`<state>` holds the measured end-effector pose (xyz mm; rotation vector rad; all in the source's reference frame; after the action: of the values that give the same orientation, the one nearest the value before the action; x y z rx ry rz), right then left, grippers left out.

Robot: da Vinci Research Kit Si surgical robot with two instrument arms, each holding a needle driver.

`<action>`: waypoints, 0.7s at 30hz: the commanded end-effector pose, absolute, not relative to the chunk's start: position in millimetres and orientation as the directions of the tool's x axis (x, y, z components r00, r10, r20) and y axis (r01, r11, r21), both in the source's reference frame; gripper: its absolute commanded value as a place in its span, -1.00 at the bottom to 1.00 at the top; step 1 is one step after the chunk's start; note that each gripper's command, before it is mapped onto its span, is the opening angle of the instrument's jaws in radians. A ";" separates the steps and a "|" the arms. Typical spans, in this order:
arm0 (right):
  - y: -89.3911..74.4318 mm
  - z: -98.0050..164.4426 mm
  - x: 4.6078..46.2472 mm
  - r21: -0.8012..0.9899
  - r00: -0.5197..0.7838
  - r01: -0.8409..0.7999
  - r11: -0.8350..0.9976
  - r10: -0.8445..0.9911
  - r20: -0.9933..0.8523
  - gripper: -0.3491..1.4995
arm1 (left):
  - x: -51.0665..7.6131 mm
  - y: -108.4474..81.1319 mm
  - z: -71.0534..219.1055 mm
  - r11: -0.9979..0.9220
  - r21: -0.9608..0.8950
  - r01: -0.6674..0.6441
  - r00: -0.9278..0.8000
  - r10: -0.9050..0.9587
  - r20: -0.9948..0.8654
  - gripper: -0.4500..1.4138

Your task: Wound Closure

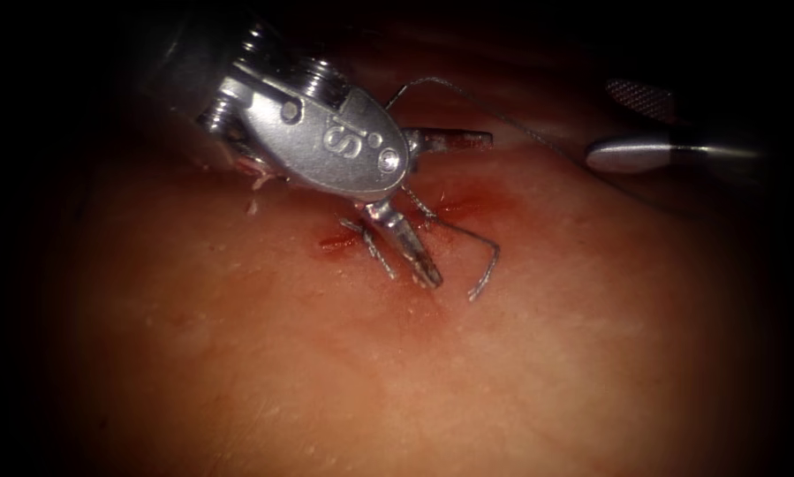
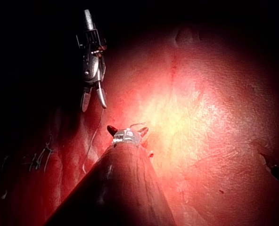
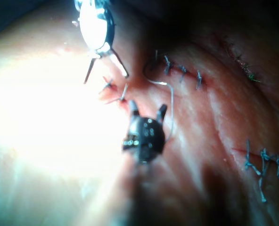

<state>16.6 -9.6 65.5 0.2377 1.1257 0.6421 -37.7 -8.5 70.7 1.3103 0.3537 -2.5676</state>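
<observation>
My left tool [image 1: 460, 210] hovers over the cut in the tissue [image 1: 326, 371] with its jaws spread wide and nothing between them; one points right, the other down over the stitches [image 1: 374, 247]. My right tool [image 1: 601, 124] waits right of the cut, open, holding nothing. A thin thread [image 1: 467, 102] runs from behind the left tool toward the right tool's lower jaw. A loose thread tail [image 1: 485, 265] curls right of the stitches. Both tools, left [image 3: 106, 77] and right [image 3: 147, 107], stand open in the right wrist view. I cannot tell where the needle lies.
Red fluid [image 1: 454, 205] stains the tissue around the stitches. An earlier row of knots [image 3: 182, 73] and a separate stitched cut [image 3: 262, 162] lie beyond. A pale strand [image 3: 170, 108] loops past the right tool. The right tool [image 2: 94, 107] has thread [image 2: 93, 136] hanging below it.
</observation>
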 end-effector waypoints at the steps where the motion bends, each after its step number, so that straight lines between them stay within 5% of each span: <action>1: -10.1 65.9 17.2 0.488 0.272 -0.353 0.798 0.587 -0.763 0.82 | -38.5 -9.0 71.4 -0.940 -0.093 0.329 -0.562 -0.116 -0.819 0.13; 21: -10.3 65.9 16.8 0.480 0.261 -0.366 0.797 0.583 -0.769 0.80 | -40.1 -11.2 73.0 -0.904 0.068 0.421 -0.430 -0.265 -0.863 -0.42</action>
<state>16.1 -9.9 65.3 0.2208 1.1358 0.6490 -39.7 -11.0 72.5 1.3770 0.2217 -2.3479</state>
